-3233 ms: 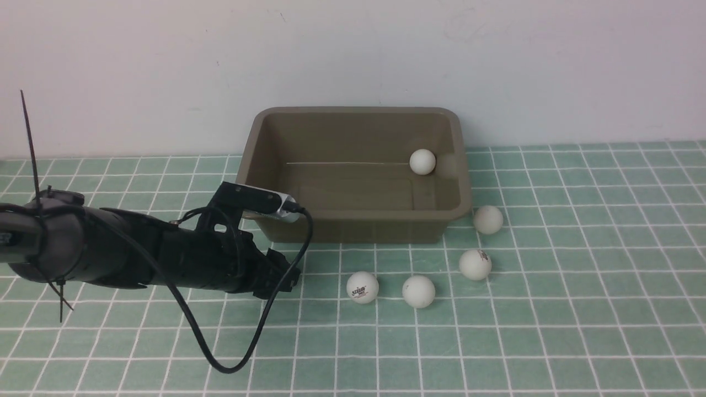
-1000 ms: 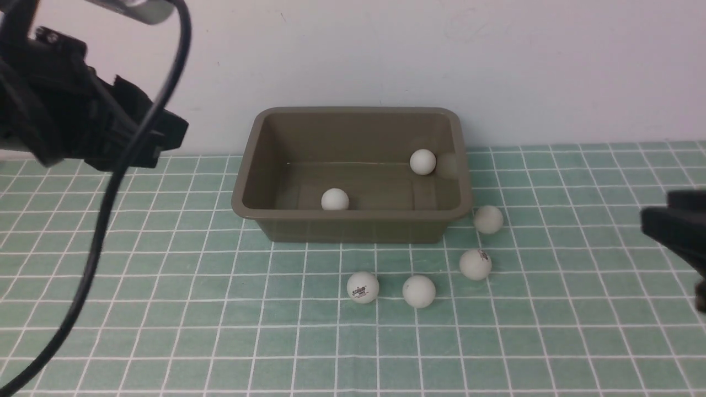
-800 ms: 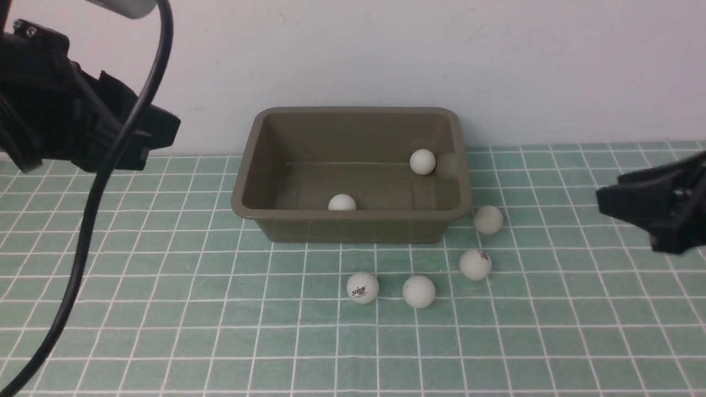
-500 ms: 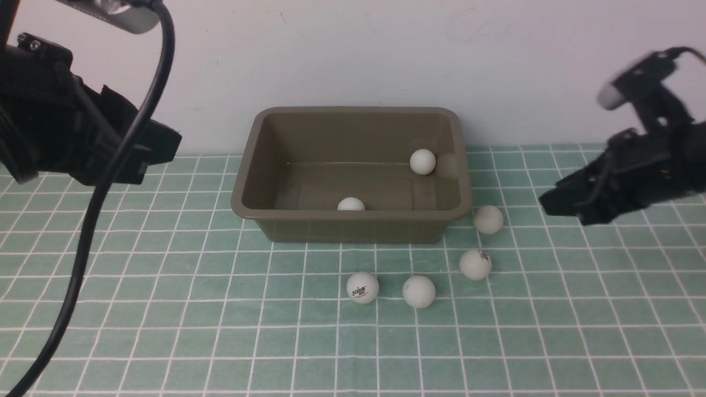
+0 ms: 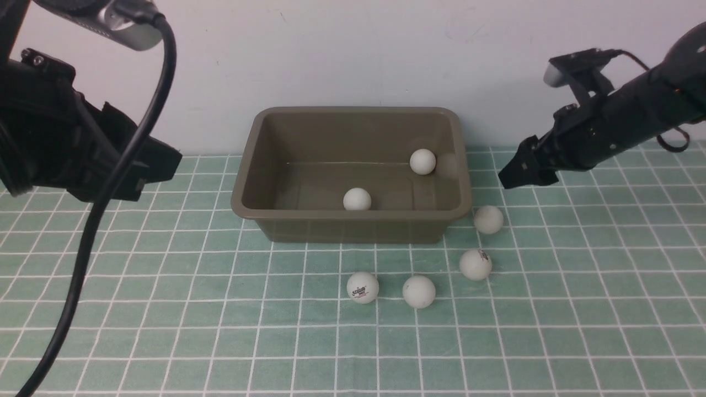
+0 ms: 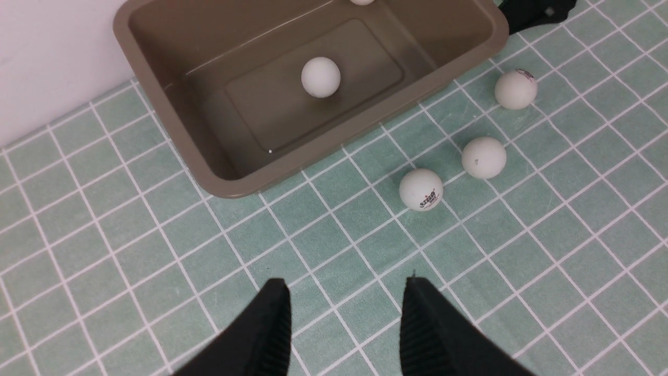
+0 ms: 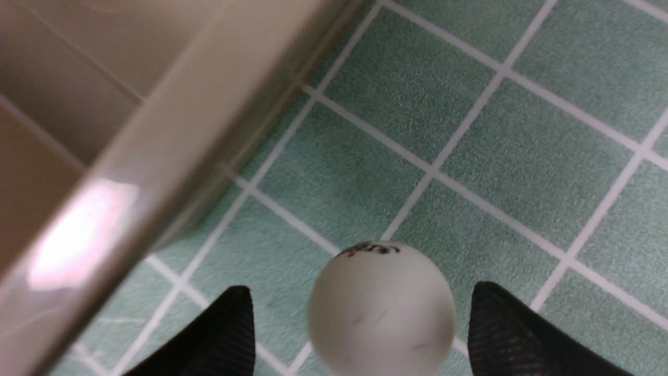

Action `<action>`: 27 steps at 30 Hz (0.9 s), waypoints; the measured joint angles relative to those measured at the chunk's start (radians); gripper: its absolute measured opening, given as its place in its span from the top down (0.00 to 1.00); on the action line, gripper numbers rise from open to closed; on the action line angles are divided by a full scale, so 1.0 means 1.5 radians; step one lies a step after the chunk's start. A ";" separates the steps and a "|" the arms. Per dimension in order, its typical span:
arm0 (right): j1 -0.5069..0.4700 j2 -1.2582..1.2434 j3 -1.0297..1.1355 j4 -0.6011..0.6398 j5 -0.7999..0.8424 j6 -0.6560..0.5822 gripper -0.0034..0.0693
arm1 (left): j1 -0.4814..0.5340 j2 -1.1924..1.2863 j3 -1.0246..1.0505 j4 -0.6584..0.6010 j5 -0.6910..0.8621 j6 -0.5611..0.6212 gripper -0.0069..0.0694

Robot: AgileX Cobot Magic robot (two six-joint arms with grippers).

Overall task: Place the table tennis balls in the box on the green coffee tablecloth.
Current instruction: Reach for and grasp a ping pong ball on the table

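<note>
The olive-brown box (image 5: 353, 220) stands on the green coffee tablecloth (image 5: 165, 309) by the wall. Two table tennis balls lie inside it, one at the back right (image 5: 423, 161) and one near the front wall (image 5: 357, 199). Several more lie on the cloth: one by the box's right front corner (image 5: 488, 219), then three others (image 5: 475, 264) (image 5: 418, 291) (image 5: 362, 286). My left gripper (image 6: 344, 284) is open and empty, raised at the left (image 5: 165, 160). My right gripper (image 5: 510, 176) is open above the corner ball (image 7: 381, 308), which shows between its fingers (image 7: 496, 324).
A white wall runs right behind the box. The left arm's black cable (image 5: 110, 193) hangs down over the cloth at the left. The box rim (image 7: 130, 172) lies close beside the right gripper.
My right arm has come in from the right edge and gone down toward the box's right side. The near ball in the box has rolled right. My left arm has risen.
</note>
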 joint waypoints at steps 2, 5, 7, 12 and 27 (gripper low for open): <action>0.002 0.007 0.000 -0.002 -0.007 0.000 0.27 | 0.000 0.000 0.000 0.000 0.002 -0.004 0.56; 0.006 0.018 0.000 -0.005 -0.026 0.000 0.27 | 0.000 0.000 0.000 0.000 0.002 -0.005 0.56; 0.008 0.023 -0.001 -0.005 -0.031 0.000 0.27 | 0.000 0.000 0.000 0.000 0.002 -0.005 0.56; 0.012 0.035 -0.001 -0.010 -0.053 0.003 0.34 | 0.000 0.000 0.000 0.000 0.002 -0.005 0.56; 0.012 -0.078 -0.008 -0.022 -0.071 0.007 0.46 | 0.000 0.000 0.000 0.000 0.002 -0.005 0.56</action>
